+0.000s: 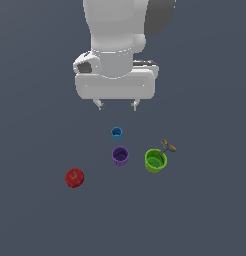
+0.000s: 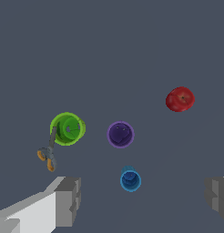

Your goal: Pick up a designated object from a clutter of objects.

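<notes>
Grey floor: purple cup [image 1: 120, 155] (upright) sits below the spread, empty gripper [image 1: 117, 105].

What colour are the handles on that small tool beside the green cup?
Orange handles on the scissors, grey blades; clearest in the wrist view.

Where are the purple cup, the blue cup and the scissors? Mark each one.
purple cup [image 1: 120, 156], exterior view, on its ribbed side wall.
blue cup [image 2: 130, 180], wrist view, on its inner floor.
scissors [image 2: 49, 156], wrist view, near the pivot above the orange handles.
</notes>
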Motion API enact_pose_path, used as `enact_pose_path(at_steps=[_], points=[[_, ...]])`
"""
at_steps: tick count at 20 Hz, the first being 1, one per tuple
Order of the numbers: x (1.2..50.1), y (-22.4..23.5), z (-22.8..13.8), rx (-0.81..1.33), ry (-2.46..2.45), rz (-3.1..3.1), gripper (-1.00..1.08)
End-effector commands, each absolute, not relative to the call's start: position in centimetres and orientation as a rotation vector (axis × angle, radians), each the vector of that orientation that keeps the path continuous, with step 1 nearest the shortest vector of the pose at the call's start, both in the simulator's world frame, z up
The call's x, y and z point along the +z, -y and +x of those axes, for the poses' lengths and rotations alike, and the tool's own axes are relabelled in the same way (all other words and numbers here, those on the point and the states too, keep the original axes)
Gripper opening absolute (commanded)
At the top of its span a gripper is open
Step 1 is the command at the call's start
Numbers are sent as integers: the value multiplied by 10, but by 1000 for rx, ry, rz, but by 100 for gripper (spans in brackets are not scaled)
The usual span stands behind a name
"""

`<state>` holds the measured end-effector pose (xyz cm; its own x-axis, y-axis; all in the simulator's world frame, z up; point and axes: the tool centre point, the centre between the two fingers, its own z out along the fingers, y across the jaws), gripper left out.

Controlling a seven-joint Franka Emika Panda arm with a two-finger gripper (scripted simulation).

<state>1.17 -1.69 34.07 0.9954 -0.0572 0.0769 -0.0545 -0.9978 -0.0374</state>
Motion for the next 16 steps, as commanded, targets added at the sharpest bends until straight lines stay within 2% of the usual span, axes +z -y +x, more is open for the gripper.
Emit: enact_pose_path(at_steps=[1, 16], points=[[341, 17, 12, -121, -87, -3103, 28], [332, 17, 16, -136, -93, -3127, 28]])
